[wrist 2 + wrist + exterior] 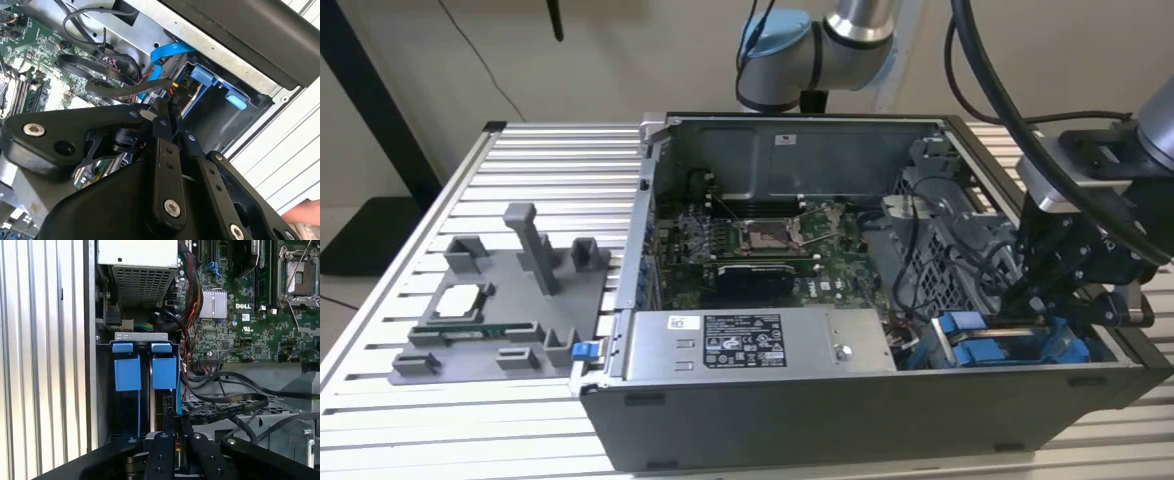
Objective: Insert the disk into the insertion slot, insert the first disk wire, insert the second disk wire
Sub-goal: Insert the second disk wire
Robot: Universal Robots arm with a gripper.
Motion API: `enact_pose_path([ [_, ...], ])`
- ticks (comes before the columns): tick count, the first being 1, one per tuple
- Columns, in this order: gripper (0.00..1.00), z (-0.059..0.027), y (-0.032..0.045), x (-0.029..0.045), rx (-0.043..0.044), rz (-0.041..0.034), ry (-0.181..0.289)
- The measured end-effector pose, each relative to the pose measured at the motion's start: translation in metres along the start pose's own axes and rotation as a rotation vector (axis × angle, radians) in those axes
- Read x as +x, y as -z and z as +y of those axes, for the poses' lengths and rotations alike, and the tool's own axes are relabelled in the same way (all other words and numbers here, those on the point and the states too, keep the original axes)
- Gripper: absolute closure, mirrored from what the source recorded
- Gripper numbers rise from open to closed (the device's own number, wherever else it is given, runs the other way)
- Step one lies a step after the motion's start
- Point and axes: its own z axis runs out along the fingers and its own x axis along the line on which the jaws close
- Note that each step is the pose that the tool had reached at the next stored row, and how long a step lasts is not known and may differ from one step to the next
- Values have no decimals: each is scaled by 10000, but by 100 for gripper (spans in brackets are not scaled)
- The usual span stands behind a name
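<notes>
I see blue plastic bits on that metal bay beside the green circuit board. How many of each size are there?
Counted in the first wrist view:
large blue square flaps: 2
small blue tabs just beyond them: 2
Total: 4

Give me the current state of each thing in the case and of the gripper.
disk: seated in the bay, blue carrier tabs showing.
insertion slot: occupied by the disk.
gripper: down inside the case at the drive bay, fingers close together.
black cable: its end held in the gripper.
power-supply box: mounted in the case.
CPU socket: open, empty.
</notes>
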Motion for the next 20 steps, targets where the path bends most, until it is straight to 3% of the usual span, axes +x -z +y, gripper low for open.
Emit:
enact_pose_path([
  [20,100,-2,-17,22,-30,7,-3],
])
